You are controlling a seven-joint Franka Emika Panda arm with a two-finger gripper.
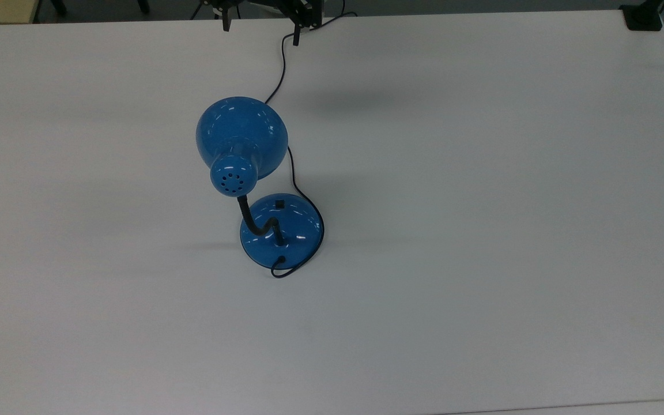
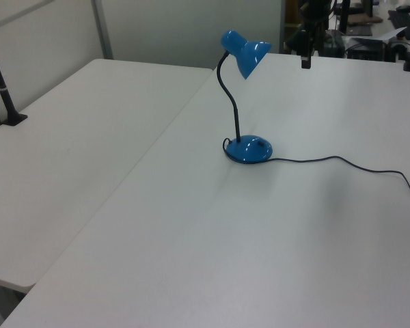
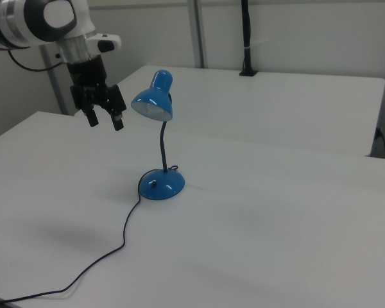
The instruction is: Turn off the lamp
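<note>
1. Right view gives me the clearest look at the pincer: it hangs in the air with its two fingers spread and nothing between them, just beside the lamp's shade on the right view's left and well above the worktop.
2. I see the lamp standing upright near the middle of the worktop, its dome shade held over the table by the black gooseneck, its round blue base flat on the surface.
3. From the top view I pick out the small black switch on the base, on the side toward the shade and clear of its overhang.
4. I judge the step in hand to be drawing up and away from the lamp. To press the switch, I would come in low from the side, clear of the shade rather than down through it, close the fingers first so one firm tip does the pressing, and push straight down so the light base does not skid or tip.
5. I would also steer clear of the cord, which loops round the base and trails off across the worktop.
6. My count: one lamp, one switch, one cord, one pincer with two fingers, and two pale worktops side by side in the left view.
</note>
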